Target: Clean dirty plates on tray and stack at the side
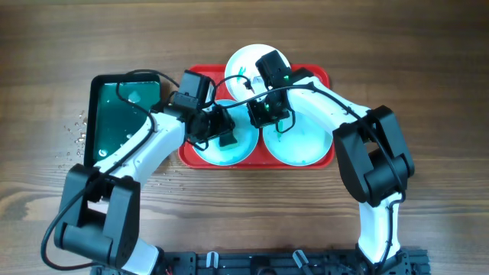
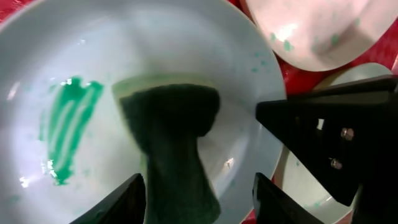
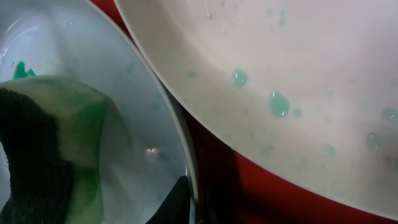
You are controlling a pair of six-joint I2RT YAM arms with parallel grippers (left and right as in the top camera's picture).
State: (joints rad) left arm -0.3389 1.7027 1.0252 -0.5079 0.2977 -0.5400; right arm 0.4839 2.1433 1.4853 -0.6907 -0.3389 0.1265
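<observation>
Left claw point(image 2: 198, 186) is open over the sponge point(image 2: 171, 124), closing but not gripping it yet. The dark scrubby side faces the wrist cam and the far end is down on the blue plate point(image 2: 74, 50), which sits in the lower left of the red tray point(image 1: 325, 76). That plate has a streaky green smear point(image 2: 68, 124) just left of the sponge, and it's wet and shiny all over.

Right claw point(image 1: 267, 113) has its fingers together, with the tip right at that same plate's right rim. I honestly can't tell if it's pinching the rim or just sitting next to it.

The white plate point(image 1: 243, 59) is at the top middle of the tray, poking past the top rim and speckled with little teal spots. The second blue plate point(image 1: 306, 145) is lower right, just beside the first.

It's all on a brown wooden table point(image 1: 428, 61) with plenty of grain. Left of the red tray there's a dark green tray point(image 1: 122, 122), glossy and wet. There are water drops point(image 1: 76, 131) on the wood at its left edge.
</observation>
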